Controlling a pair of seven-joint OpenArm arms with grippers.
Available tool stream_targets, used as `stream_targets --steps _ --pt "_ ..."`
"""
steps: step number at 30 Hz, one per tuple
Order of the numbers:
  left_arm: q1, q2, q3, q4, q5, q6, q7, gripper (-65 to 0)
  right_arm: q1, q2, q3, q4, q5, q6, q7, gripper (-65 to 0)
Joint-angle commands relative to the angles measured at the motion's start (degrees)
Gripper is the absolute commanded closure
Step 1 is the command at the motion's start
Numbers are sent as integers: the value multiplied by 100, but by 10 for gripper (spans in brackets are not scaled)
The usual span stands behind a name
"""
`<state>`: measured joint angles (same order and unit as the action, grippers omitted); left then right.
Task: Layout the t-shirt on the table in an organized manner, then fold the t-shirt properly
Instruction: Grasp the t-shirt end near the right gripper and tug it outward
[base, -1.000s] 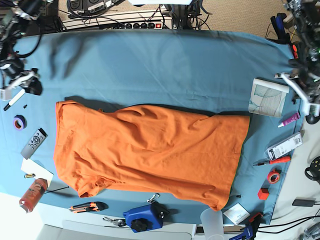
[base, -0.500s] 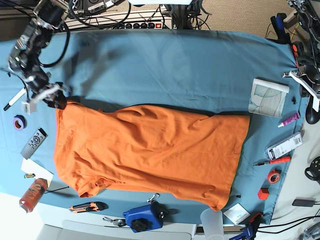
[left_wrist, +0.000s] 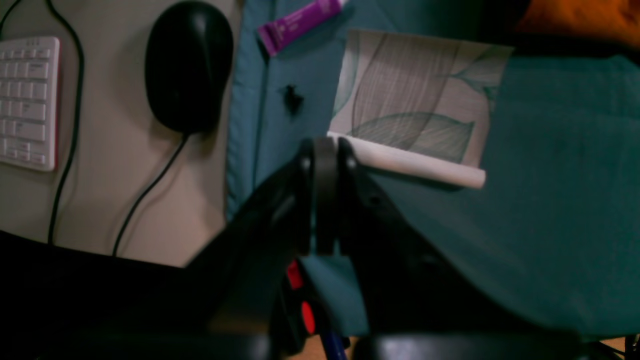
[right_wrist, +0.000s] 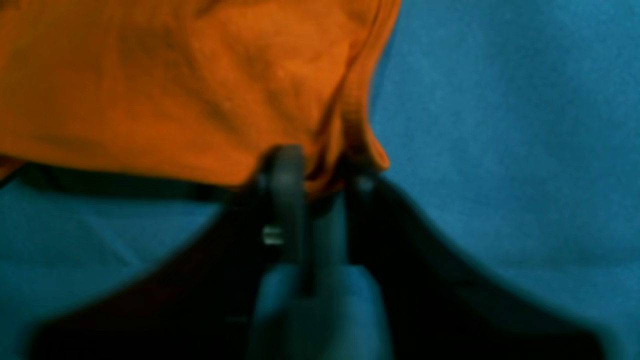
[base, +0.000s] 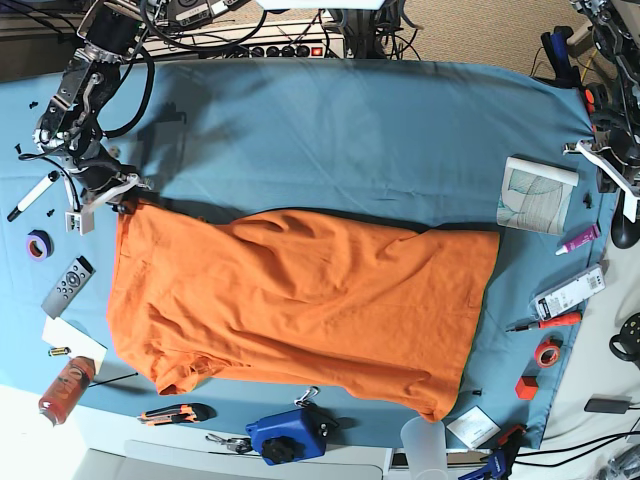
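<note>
The orange t-shirt (base: 300, 300) lies spread and wrinkled across the middle of the teal table (base: 350, 130). My right gripper (base: 118, 195) is at the shirt's upper-left corner. In the right wrist view, my right gripper (right_wrist: 322, 185) has bunched orange fabric (right_wrist: 175, 75) between its fingers, just above the table cloth (right_wrist: 500, 150). My left gripper (base: 578, 152) is at the table's right edge, away from the shirt. In the left wrist view, my left gripper (left_wrist: 325, 150) is shut and empty, its tips beside a booklet.
A leaf-print booklet (base: 537, 195) and a purple tube (base: 578, 238) lie near my left gripper. A black mouse (left_wrist: 189, 65) and keyboard (left_wrist: 27, 100) sit off the cloth. A remote (base: 68, 285), purple tape (base: 38, 243), a marker (base: 30, 195) and a blue tool (base: 288, 435) surround the shirt.
My right arm swung in from the table's left edge to the shirt's upper-left corner and closed on the fabric. My left arm shifted only slightly at the right edge.
</note>
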<state>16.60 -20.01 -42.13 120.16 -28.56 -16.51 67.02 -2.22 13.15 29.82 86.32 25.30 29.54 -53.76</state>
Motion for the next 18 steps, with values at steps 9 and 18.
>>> stream_targets --steps 9,18 --pt "-26 -94 -44 98 -24 0 -109 0 317 98 109 505 319 4 -256 0" --pt "-26 -94 -44 98 -26 0 -203 0 -455 98 1327 2946 1523 109 -981 0"
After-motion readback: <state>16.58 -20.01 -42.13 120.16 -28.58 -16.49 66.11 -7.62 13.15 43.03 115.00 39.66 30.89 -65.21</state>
